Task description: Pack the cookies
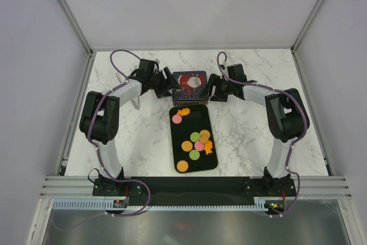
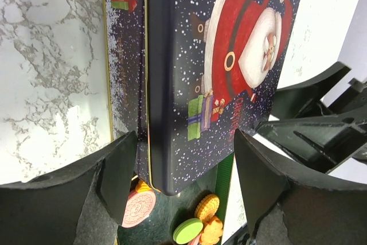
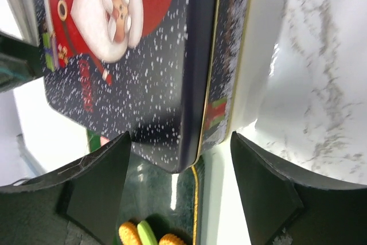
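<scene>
Marble desk (image 1: 241, 136) carried a black tray (image 1: 179, 152) near centre, with the Santa tin (image 1: 189, 87) just beyond it, lid (image 2: 229, 55) on. Left hand (image 1: 168, 87) was part shut around one side of the tin; right hand (image 1: 210, 90) gaped wide astride the other, gripping nothing. Cookies (image 1: 195, 142) all lay on the tray; none looked packed.

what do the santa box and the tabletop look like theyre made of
Santa box: likely printed tin with a glossy finish; the thin gold line along its edges and the crisp rounded corners suggest sheet metal. Tabletop: white marble look with grey veins and a soft sheen; whether it is real stone or printed laminate cannot be told.
</scene>
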Robot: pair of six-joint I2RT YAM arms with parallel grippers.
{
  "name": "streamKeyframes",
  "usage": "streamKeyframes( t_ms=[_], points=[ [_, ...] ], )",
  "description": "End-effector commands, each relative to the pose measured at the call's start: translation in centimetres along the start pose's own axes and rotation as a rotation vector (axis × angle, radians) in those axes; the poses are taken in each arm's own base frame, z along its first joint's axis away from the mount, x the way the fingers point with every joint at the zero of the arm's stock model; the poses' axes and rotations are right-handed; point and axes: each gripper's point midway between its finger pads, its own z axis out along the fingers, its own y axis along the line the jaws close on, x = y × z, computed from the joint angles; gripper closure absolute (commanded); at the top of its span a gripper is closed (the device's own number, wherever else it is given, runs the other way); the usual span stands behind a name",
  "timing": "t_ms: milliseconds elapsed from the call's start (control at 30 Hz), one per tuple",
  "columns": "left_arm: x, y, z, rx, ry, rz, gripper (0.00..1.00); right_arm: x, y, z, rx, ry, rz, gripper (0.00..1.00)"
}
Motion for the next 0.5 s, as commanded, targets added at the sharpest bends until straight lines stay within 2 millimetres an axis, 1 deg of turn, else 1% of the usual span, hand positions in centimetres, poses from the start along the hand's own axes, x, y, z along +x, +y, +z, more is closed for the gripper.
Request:
streamKeyframes(
  t_ms=[0, 33, 67, 100, 133, 167, 200, 300, 367, 467],
  points=[
    [-1.0, -1.1, 0.1, 0.025, -0.021, 0.059, 0.25, -0.9, 3.3, -0.9, -0.171, -0.037, 0.033, 0.21],
    [-0.9, -1.0, 0.2, 0.022, -0.021, 0.058, 0.25, -0.7, 3.4, -1.0, -0.187, -0.035, 0.05, 0.22],
    [-1.0, -1.0, 0.2, 0.021, -0.022, 0.058, 0.25, -1.0, 3.8, -1.2, -0.204, -0.041, 0.078, 0.22],
    [-1.0, -1.1, 0.2, 0.023, -0.022, 0.062, 0.25, -1.2, 4.7, -1.5, -0.249, -0.049, 0.074, 0.23],
    [-1.0, -1.1, 0.2, 0.022, -0.023, 0.062, 0.25, -1.1, 4.9, -1.6, -0.276, -0.045, 0.086, 0.24],
    [-1.0, -1.1, 0.3, 0.022, -0.022, 0.063, 0.25, -0.9, 5.4, -1.5, -0.305, -0.03, 0.141, 0.25],
    [-1.0, -1.1, 0.3, 0.02, -0.022, 0.063, 0.25, -1.3, 6.2, -1.7, -0.359, -0.041, 0.131, 0.26],
    [-1.1, -1.1, 0.3, 0.01, -0.031, 0.073, 0.25, -0.9, 6.0, -1.4, -0.362, -0.032, 0.151, 0.38],
    [-1.2, -1.0, 0.3, 0.004, -0.034, 0.084, 0.25, -0.9, 5.7, -1.4, -0.354, -0.03, 0.15, 0.39],
    [-1.3, -0.8, 0.4, -0.012, -0.036, 0.099, 0.25, -0.8, 6.0, -1.6, -0.371, -0.019, 0.157, 0.42]
  ],
)
